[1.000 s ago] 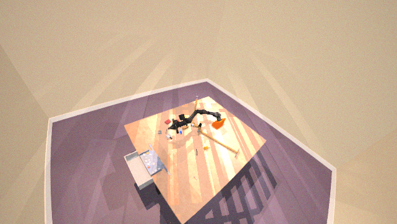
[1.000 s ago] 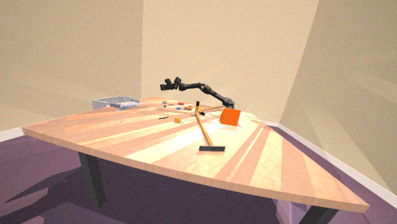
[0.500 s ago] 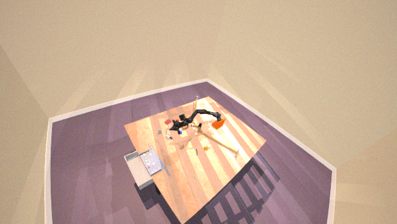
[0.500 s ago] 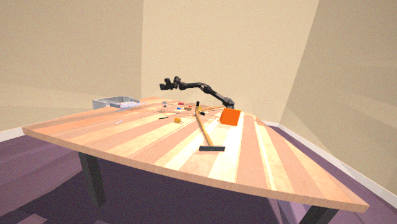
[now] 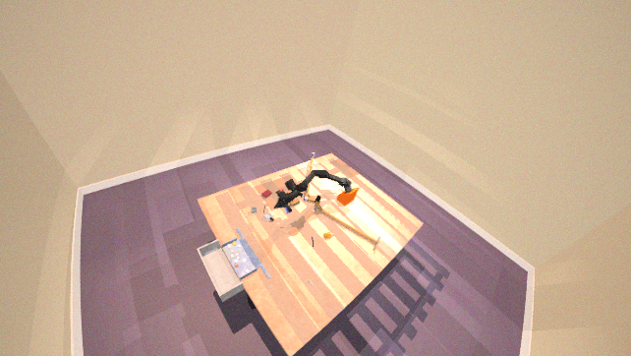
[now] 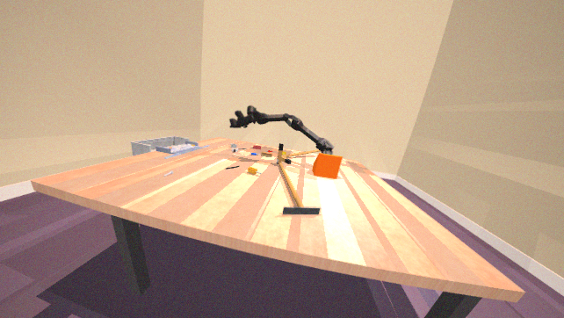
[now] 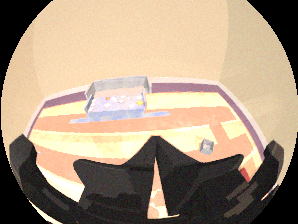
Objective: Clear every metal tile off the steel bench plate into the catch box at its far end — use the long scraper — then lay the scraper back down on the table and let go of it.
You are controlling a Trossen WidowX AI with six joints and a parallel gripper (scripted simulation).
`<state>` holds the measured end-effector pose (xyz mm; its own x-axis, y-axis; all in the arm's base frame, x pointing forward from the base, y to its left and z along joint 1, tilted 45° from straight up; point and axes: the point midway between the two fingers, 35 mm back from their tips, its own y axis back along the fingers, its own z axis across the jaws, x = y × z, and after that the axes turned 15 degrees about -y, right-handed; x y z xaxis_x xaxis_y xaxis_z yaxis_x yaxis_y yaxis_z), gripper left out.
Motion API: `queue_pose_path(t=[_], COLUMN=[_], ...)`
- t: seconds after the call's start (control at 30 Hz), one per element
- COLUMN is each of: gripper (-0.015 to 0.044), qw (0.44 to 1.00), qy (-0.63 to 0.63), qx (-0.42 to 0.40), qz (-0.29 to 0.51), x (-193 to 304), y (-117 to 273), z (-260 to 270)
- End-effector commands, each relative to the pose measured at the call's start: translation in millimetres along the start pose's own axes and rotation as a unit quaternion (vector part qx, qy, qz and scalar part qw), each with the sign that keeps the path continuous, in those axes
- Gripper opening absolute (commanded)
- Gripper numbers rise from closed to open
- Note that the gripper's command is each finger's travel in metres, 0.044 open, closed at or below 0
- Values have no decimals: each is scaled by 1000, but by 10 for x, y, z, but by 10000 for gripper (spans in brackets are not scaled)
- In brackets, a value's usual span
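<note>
A: Room? 
B: Catch box (image 5: 222, 298) (image 6: 141, 146) (image 7: 118, 82) overhangs table edge; gripper (image 5: 279, 204) (image 6: 233, 124) (image 7: 156, 140) up in open air, fingers pressed together, nothing pinched

A: Hard to see? 
B: Tiles (image 5: 234, 256) (image 7: 121, 101) on bench plate (image 5: 252, 253) (image 7: 114, 115), blurred, uncountable. Fingers block wrist view's bottom

A: Scraper? 
B: Long scraper (image 5: 348, 225) (image 6: 290, 186) flat on table (image 5: 295, 305) (image 6: 198, 193); yellow piece (image 5: 327, 235) (image 6: 252, 170) near handle, orange block (image 5: 347, 197) (image 6: 328, 166) by arm base
</note>
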<state>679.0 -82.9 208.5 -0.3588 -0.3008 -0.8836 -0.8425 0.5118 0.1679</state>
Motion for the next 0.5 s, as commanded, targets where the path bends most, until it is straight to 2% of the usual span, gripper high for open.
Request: queue_pose_path(t=[0.0, 0.47], gripper=[0, 0], qw=[1000, 992], qy=[1, 8], qx=[-6, -20], qz=[30, 121], x=[86, 310], y=[78, 404], z=[20, 24])
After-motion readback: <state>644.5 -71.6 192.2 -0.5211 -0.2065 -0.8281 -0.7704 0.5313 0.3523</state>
